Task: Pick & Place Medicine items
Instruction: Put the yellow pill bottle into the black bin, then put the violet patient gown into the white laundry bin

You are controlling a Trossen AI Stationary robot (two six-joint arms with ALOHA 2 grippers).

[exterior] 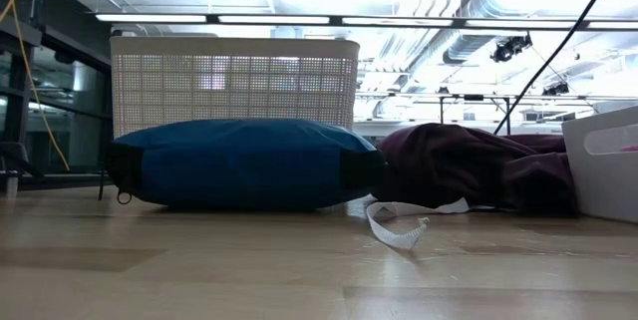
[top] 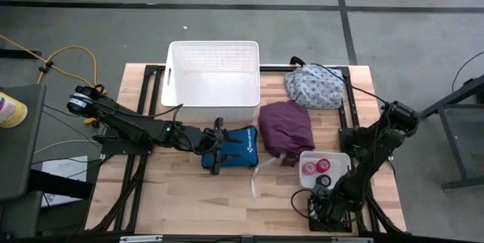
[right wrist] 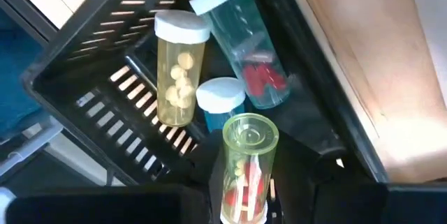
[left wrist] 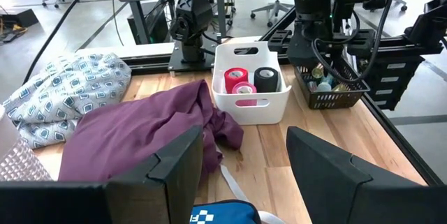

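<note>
My right gripper (right wrist: 250, 199) is at the near right, down over a black slotted basket (right wrist: 91, 63), shut on a greenish vial (right wrist: 249, 155) with yellow and red contents. Other vials lie in the basket: a yellow one (right wrist: 180, 70), a teal one with red pills (right wrist: 248, 49) and a blue one with a white cap (right wrist: 220, 98). Pink (left wrist: 244, 90), red (left wrist: 235, 77) and black (left wrist: 266, 79) bandage rolls stand in a small white bin (top: 311, 157). My left gripper (top: 218, 149) hovers open over the blue pouch (top: 240, 152), touching nothing. My right gripper pinches the greenish vial between its two fingers, by the side walls below its top (right wrist: 234, 189). The fingers come from above, pointing down into the basket, and lie along the vial. The vial stands about upright, its round top (right wrist: 250, 132) toward the wrist camera.
A large white basket (top: 214, 76) stands at the far middle. A purple cloth bundle (top: 286, 128) and a floral one (top: 314, 88) lie between it and the small bin. A white strap (exterior: 397, 228) trails on the table. Bare wood shows at the near left.
</note>
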